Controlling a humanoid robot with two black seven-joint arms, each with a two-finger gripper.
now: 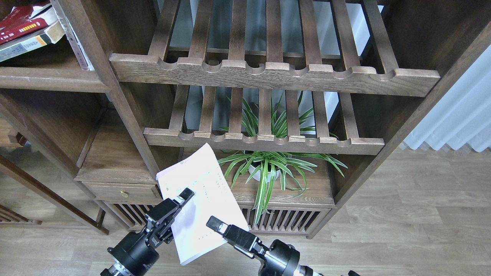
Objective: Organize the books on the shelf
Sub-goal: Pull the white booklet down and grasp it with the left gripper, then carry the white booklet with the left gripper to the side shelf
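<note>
The large white book (209,180) is held tilted in the air in front of the cabinet, low in the middle of the view. My left gripper (183,198) grips its left edge, one finger lying on the cover. My right gripper (213,223) lies against the book's lower part; its fingers cannot be told apart. The thick red book (23,23) lies flat on top of a greyish book (21,48) at the upper left. Both rest on the solid dark-brown shelf (50,78).
Two slatted racks (268,73) (264,140) with scalloped front rails span the middle of the cabinet. A spider plant in a white pot (268,168) stands on the low board below. A drawer with a brass knob (123,194) is at the lower left. A white curtain (460,115) hangs at the right.
</note>
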